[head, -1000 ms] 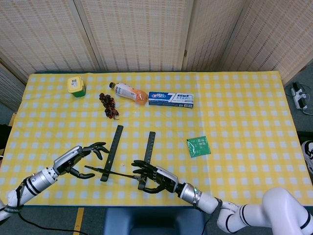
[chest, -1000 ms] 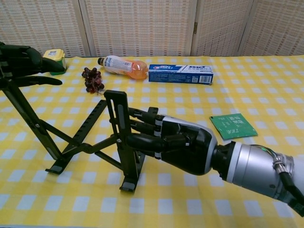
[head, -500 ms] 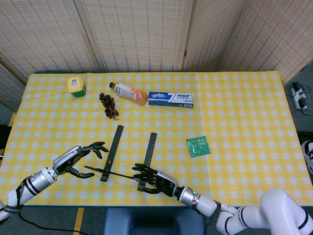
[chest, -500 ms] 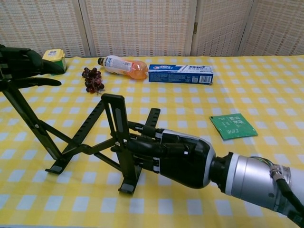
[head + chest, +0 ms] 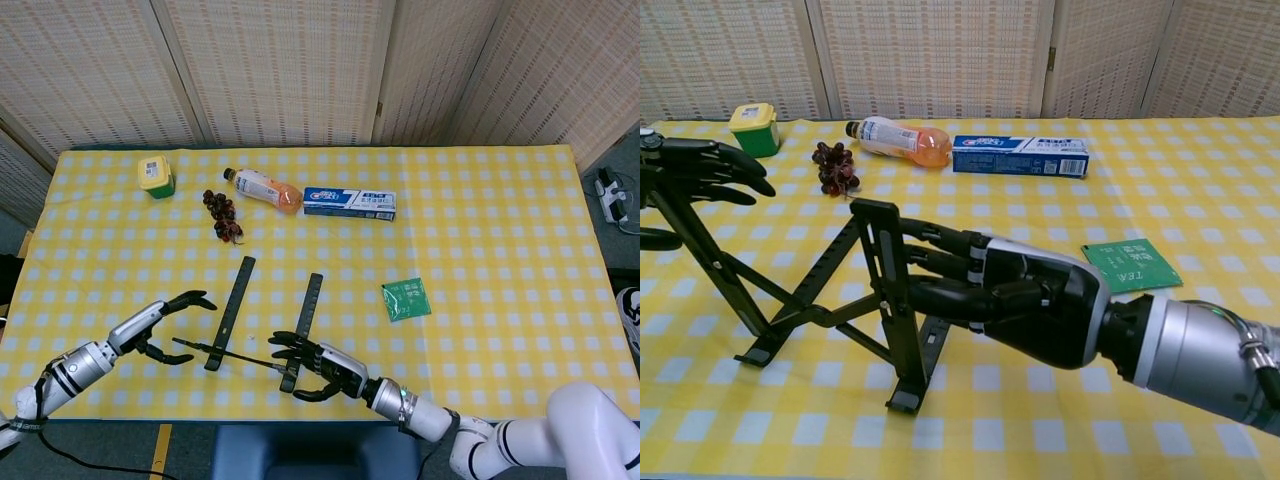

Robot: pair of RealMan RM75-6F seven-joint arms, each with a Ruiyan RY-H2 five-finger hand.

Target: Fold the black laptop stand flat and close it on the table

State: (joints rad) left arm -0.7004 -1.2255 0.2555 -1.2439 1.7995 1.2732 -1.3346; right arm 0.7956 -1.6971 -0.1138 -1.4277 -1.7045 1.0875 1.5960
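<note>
Left robot hand [image 5: 695, 170] now has its fingers spread off the left rail top; half a second ago they were bunched around it. So it looks released, though whether a fingertip touches the rail is unclear. Right robot hand [image 5: 1015, 300] has shifted slightly and its fingers are now open beside the right rail, not grasping it. Laptop stand [image 5: 830, 290] remains upright and unfolded on the bench [image 5: 500, 230], near its front edge, well in front of the grapes [image 5: 222, 214] and bottle [image 5: 263, 188]. Meaning: folding not started, neither side held. Relative to the stand: right robot hand sits against the right rail from the right, left robot hand at the top of the left rail, cross-links between them.
</note>
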